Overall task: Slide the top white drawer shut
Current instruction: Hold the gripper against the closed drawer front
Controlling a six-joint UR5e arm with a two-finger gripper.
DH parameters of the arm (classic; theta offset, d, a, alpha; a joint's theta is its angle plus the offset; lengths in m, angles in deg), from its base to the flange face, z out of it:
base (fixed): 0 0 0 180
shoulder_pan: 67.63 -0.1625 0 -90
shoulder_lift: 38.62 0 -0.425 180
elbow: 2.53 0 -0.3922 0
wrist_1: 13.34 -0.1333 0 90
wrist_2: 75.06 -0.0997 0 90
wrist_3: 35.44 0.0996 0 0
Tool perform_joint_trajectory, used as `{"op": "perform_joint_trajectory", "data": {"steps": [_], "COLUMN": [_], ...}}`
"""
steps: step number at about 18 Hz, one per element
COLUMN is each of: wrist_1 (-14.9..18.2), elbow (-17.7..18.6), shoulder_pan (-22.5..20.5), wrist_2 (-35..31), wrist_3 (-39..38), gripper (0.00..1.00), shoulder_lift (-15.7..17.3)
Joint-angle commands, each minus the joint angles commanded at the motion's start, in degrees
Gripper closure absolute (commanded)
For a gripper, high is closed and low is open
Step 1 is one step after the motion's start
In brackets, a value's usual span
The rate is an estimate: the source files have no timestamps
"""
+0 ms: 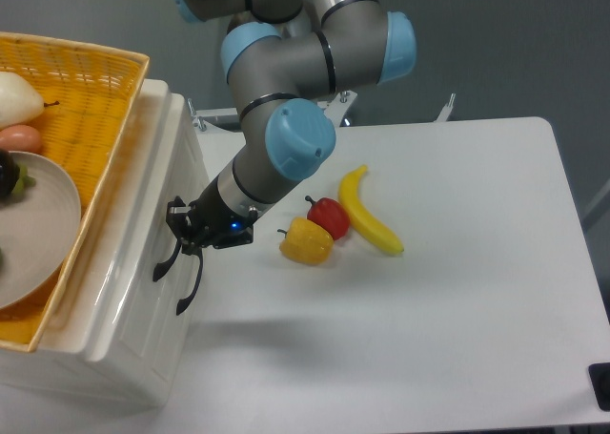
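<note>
Gripper (181, 232): pressed against the drawer (143, 262) front at its handle (170, 260); finger spread unreadable.
Drawer: left part cut off by frame.
Basket (95, 119): on top, partly cropped.

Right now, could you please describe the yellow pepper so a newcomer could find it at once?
Start at the white table and find the three items near its middle, just right of the gripper. The yellow pepper is the leftmost, touching the red pepper. It is squat and lumpy, unlike the long curved banana.

Glossy white plastic drawer (143, 262); woven wicker basket (91, 100)
</note>
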Motion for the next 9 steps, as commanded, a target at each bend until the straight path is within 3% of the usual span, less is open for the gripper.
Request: {"op": "perform_joint_trajectory", "data": {"steps": [4,9], "wrist_1": [-0.8,-0.88], "elbow": [0.09,0.09], "shoulder_pan": [-0.09,-3.68], "wrist_2": [-0.7,-2.2], "wrist_3": [-0.44,0.0], "gripper": [0.85,0.85], "shoulder_lift": [-0.26,0.18]}}
